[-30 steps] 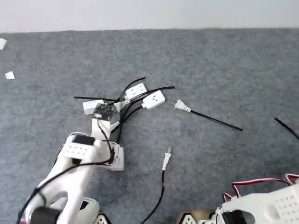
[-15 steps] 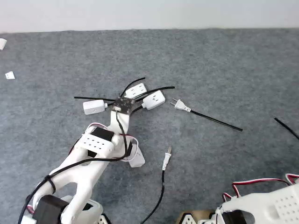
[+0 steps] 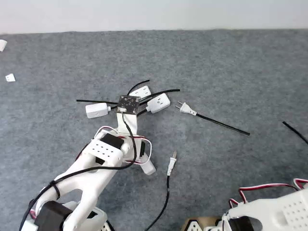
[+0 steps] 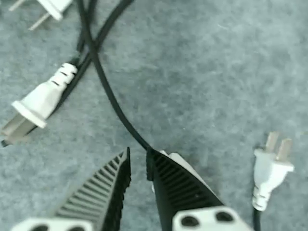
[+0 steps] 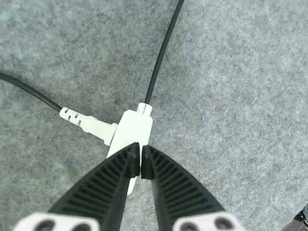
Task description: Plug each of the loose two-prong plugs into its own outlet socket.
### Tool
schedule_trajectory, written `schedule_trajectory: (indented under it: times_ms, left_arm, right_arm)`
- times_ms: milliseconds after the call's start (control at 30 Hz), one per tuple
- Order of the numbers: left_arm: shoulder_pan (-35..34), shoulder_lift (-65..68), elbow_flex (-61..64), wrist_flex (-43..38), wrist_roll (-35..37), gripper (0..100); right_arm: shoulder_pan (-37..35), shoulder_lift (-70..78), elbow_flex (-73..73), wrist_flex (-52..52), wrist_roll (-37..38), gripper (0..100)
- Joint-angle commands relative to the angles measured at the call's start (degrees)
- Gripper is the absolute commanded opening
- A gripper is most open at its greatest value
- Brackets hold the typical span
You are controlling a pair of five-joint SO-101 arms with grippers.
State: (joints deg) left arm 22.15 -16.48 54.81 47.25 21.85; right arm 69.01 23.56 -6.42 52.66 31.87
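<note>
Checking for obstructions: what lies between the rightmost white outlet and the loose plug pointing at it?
Bare grey carpet: the high view shows the outlet and the plug apart, with nothing between them.

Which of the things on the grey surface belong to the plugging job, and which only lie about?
For the job: outlet sockets; loose two-prong plugs; their black cords.
Lying about: two white scraps at the far-left edge.

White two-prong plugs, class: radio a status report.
Left gripper barely open. Right gripper shut over plugged white socket block. White two-prong plug lies loose. Black cable at left gripper's tips.
</note>
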Motion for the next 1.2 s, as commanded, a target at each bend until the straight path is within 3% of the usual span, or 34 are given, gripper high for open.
schedule_trajectory:
  times_ms: [0,267,500,767,1000,1167]
  left_arm:
    - [2.5,-0.2,-1.2,-3.2,3.2,6]
    - [4.0,13.9,-13.8,0.1,4.1,6]
    - [4.7,17.3,-21.1,-0.1,4.1,6]
    - [11.7,22.1,-24.3,-1.2,4.1,6]
    - [7.7,11.6,-26.7,6.0,6.5,6]
    - [2.7,-2.5,-18.2,8.9,6.5,6]
  right_arm:
    - [-0.4,-0.8,-1.2,0.4,0.5,1.2]
    - [-0.3,-0.7,-1.2,0.4,0.6,1.2]
    - [-0.2,-0.7,-1.2,0.0,0.6,1.2]
    - [-0.3,-0.7,-1.2,-0.2,0.6,1.2]
    - [-0.7,2.2,-1.3,-2.2,0.6,1.2]
    - [-0.6,2.9,-1.4,-2.2,0.6,1.2]
